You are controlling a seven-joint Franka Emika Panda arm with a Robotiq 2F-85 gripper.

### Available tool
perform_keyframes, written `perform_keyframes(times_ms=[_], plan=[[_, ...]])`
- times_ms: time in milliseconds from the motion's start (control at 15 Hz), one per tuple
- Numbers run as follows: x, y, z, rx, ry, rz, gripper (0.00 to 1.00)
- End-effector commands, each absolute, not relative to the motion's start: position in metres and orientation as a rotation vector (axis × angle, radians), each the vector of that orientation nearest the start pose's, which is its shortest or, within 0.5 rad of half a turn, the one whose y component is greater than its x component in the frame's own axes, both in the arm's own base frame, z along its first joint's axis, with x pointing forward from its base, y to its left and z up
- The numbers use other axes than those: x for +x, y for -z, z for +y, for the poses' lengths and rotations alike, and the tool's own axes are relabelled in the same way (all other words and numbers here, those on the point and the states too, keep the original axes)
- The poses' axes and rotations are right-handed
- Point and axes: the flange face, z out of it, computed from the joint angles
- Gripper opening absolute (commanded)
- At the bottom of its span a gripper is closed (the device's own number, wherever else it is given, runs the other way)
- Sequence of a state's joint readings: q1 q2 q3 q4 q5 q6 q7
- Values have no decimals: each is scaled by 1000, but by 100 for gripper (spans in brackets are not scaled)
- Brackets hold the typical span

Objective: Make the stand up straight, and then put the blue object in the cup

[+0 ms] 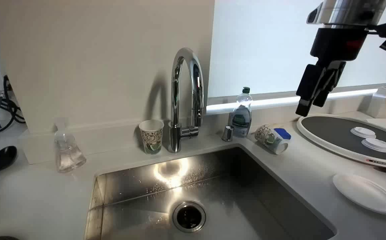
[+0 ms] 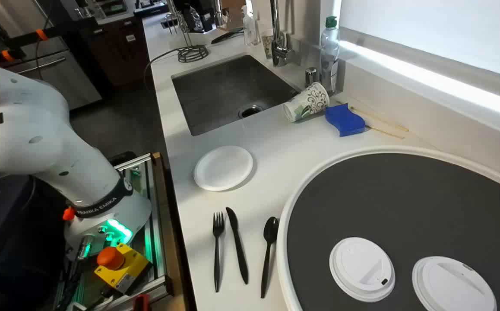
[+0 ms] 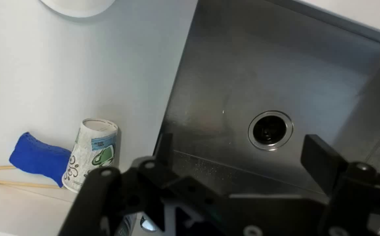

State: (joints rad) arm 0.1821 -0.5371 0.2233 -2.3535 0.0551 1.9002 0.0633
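Observation:
The cup, which is also the stand, is a patterned white paper cup [image 1: 270, 137] lying on its side between sink and wall in both exterior views. Its closed base faces away from the wall. Beside its wide end lies the blue object [image 2: 346, 120], a wavy spongy piece; whether the two touch I cannot tell. In the wrist view the cup [image 3: 93, 150] and the blue object [image 3: 40, 159] are left of my gripper [image 3: 237, 142], whose fingers stand wide apart over the sink with nothing between them. An exterior view shows the gripper [image 1: 311, 104] raised well above the counter.
Two thin wooden sticks [image 3: 26, 184] lie by the blue object. A soap bottle [image 1: 241, 116], metal cap [image 1: 228, 133], faucet [image 1: 174, 140] and upright patterned cup [image 1: 151, 136] stand behind the sink [image 2: 228, 86]. A plate [image 2: 223, 168], black cutlery and a round grey tray [image 2: 405, 198] occupy the counter.

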Motion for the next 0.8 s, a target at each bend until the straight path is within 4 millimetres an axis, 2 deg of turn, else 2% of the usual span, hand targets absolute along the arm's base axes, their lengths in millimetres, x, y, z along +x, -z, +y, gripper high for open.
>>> perform_keyframes(times_ms=[0,267,400,733], plan=[[363,-529,171,-3147,134,-475,100],[363,-529,171,-3147,134,-475,100],[376,-513,166,-3241,81,-293,100],[419,-466,168,-3291,125,150,100]])
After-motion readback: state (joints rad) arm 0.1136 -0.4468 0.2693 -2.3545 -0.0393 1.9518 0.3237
